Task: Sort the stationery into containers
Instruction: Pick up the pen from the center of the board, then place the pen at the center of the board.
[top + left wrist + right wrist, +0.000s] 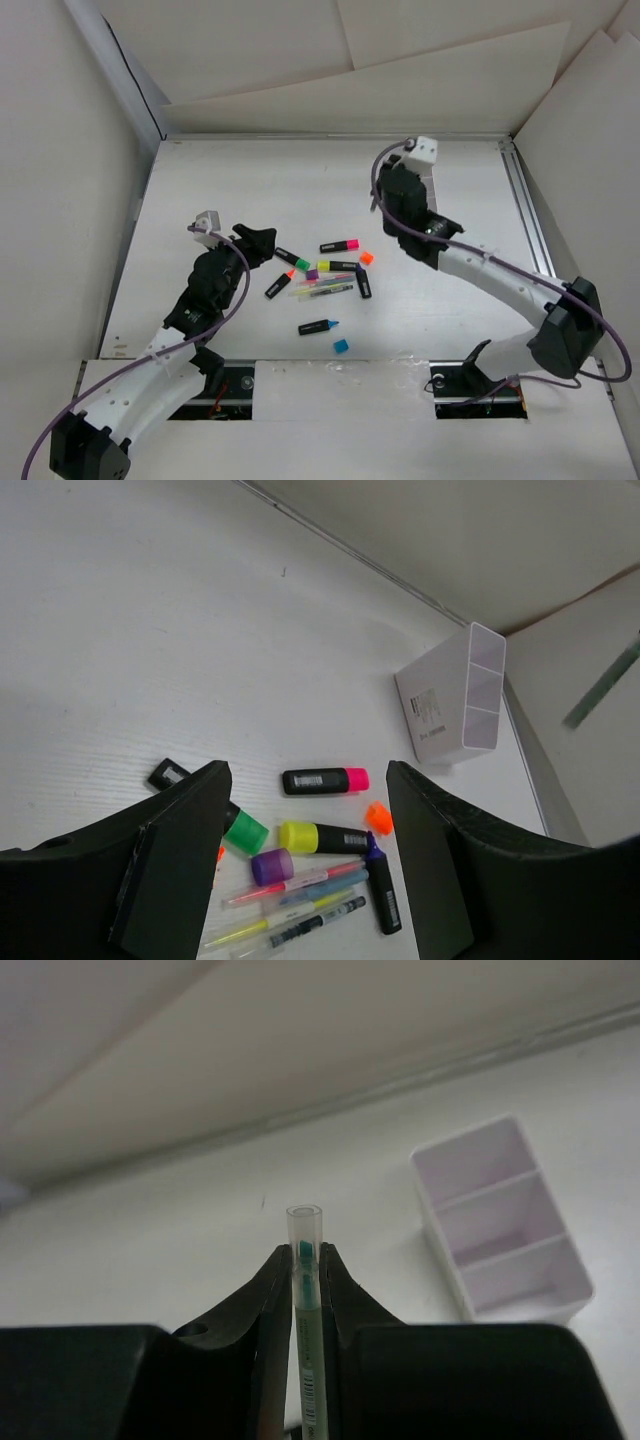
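Highlighters and pens lie in a loose cluster mid-table: a pink-capped highlighter (340,245), a green-capped one (292,258), a yellow-capped one (338,267), several thin pens (322,290), a blue marker (317,326), an orange cap (366,257) and a blue cap (341,345). My left gripper (255,242) is open and empty just left of the cluster; in its wrist view (308,772) the cluster lies between the jaws. My right gripper (304,1252) is shut on a thin green pen (304,1222) with a clear cap, held above the table left of the white divided box (500,1220).
The box stands upright near the back right in the left wrist view (455,695); the right arm (400,190) hides most of it from above. White walls enclose the table on three sides, with a metal rail (530,230) along the right.
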`<state>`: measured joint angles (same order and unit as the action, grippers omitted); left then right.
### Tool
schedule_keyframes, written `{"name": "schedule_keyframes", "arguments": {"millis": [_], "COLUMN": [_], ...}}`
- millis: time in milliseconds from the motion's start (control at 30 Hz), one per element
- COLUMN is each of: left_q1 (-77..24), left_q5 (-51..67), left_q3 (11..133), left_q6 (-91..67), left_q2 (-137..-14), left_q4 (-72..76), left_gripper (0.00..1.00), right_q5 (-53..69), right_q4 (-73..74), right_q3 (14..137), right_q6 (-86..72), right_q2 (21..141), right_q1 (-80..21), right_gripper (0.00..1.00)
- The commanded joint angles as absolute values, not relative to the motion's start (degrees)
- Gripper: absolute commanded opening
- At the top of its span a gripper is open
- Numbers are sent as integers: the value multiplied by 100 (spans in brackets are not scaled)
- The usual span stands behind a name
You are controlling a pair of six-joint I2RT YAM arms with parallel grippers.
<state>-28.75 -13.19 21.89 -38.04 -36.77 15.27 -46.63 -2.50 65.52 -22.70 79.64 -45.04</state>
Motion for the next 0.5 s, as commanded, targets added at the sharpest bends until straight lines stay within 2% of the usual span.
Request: {"name": "schedule_keyframes", "arguments": {"millis": [0,233,367,467], "left_q1": [-2848,-2848,-2848,-2848], "left_q5": [-984,-669,-527,-475], "left_q3": [2101,2101,2162,2162], "left_q6": [-3788,-3735,-3735,-3735], "left_q2": [-3647,-3849,-3973,-4086], "left_q4": [1978,1978,2030,2083], "left_gripper": [60,60,60,60], "right_q5": [-5457,-5844,-6029,-6029], "right_q4": [-1668,-2416,-2575,-2575], "right_q3": [6951,7874,8515,8630], "right_q6": [-1995,-1917,-1635,-1573], "right_q2": [8331,9807,10641,10767], "right_q1": [-3652,-2401,-2101,-1978], "right_gripper": [0,0,0,0]}}
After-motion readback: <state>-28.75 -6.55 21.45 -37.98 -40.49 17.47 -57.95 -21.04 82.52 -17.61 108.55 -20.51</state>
